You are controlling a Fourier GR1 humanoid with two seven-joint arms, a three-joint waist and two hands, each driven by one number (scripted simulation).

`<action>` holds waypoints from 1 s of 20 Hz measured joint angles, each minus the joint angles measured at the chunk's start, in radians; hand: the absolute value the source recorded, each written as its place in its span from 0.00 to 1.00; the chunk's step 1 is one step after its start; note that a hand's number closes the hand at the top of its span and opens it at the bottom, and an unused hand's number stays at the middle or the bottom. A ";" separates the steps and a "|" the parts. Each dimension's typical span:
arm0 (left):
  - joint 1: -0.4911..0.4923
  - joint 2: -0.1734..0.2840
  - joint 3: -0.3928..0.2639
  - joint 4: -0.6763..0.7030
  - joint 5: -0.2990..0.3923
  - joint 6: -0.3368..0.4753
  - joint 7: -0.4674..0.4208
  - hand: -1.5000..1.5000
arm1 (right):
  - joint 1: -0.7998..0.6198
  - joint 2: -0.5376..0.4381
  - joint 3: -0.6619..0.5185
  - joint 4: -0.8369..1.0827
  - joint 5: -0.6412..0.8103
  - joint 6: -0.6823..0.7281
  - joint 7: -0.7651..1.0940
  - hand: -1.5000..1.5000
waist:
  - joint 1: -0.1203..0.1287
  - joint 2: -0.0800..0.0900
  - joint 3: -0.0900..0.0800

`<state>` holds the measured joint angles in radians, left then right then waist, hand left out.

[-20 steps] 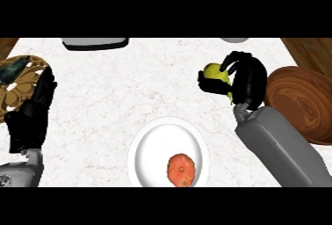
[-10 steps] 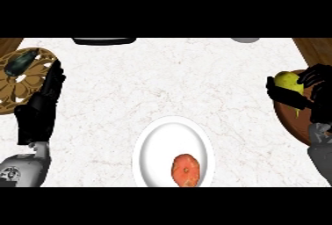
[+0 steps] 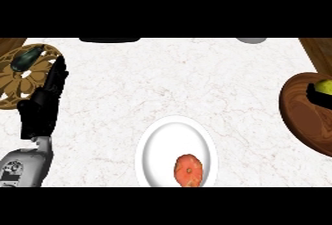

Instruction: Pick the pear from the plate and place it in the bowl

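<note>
pear (image 3: 324, 86) sits over the bowl (image 3: 304, 115) at the counter's right edge, right hand's grip can't be told, so an off-centre release might roll it out.

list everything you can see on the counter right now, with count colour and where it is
pear: one, yellow-green, in the bowl at the right edge
bowl: one, brown wood, right edge, cut off by the view
plate: one, white, lower middle
round fruit: one, orange-red, on the plate's near part
trivet: one, tan openwork, far left
dark object: one, dark green, on the trivet's far part
counter: one, white marble
left hand: one, black, fingers straight, at the left beside the trivet
right hand: mostly out of view, only a dark part beside the pear
</note>
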<state>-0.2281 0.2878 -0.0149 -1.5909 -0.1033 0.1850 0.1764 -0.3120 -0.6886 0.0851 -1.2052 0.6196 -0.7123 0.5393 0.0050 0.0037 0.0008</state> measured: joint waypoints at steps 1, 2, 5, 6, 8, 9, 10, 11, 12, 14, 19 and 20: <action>0.003 -0.006 -0.005 -0.011 -0.004 0.001 0.007 0.50 | -0.008 0.004 -0.017 0.053 -0.017 -0.007 -0.044 1.00 | 0.002 0.000 0.000; -0.006 -0.006 -0.003 -0.006 -0.001 -0.004 0.010 0.50 | -0.026 0.013 -0.032 0.115 -0.033 -0.012 -0.086 1.00 | 0.005 0.001 0.001; -0.001 -0.008 -0.001 -0.017 0.000 -0.011 0.011 0.50 | -0.062 0.037 -0.102 0.252 -0.133 -0.012 -0.213 0.00 | 0.012 0.003 0.002; 0.009 -0.008 0.000 -0.020 0.003 -0.016 0.007 0.50 | -0.070 0.042 -0.122 0.283 -0.170 0.011 -0.249 0.00 | 0.013 0.003 0.002; -0.004 -0.005 0.006 -0.010 0.006 -0.024 0.005 0.50 | -0.108 0.047 -0.161 0.363 -0.233 0.060 -0.330 0.00 | 0.016 0.005 0.002; -0.005 -0.013 0.001 -0.011 -0.001 -0.016 0.008 0.50 | -0.120 0.058 -0.180 0.389 -0.264 0.077 -0.372 0.00 | 0.016 0.005 0.002; -0.010 -0.015 0.001 -0.010 -0.003 -0.016 0.012 0.50 | -0.124 0.071 -0.201 0.417 -0.293 0.087 -0.426 0.00 | 0.015 0.005 0.002; -0.009 -0.019 0.000 -0.003 -0.006 -0.015 0.002 0.50 | -0.136 0.078 -0.220 0.442 -0.320 0.106 -0.475 0.00 | 0.015 0.005 0.003; -0.013 -0.016 0.005 0.004 -0.006 -0.017 0.003 0.50 | -0.135 0.081 -0.242 0.460 -0.350 0.129 -0.530 0.00 | 0.013 0.005 0.002; -0.018 -0.017 0.008 0.007 -0.010 -0.016 0.001 0.50 | -0.146 0.080 -0.293 0.506 -0.406 0.166 -0.635 0.00 | 0.013 0.005 0.003; -0.008 -0.009 0.028 0.013 0.001 -0.040 -0.016 0.50 | -0.182 0.078 -0.398 0.611 -0.496 0.208 -0.834 0.00 | 0.011 0.003 0.002; -0.012 -0.010 0.031 0.018 0.000 -0.042 -0.015 0.50 | -0.189 0.077 -0.413 0.617 -0.509 0.212 -0.853 0.00 | 0.009 0.002 0.002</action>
<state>-0.2400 0.2773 0.0165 -1.5728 -0.1032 0.1428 0.1614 -0.5014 -0.6120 -0.3279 -0.5877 0.1103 -0.5001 -0.3141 0.0137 0.0057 0.0024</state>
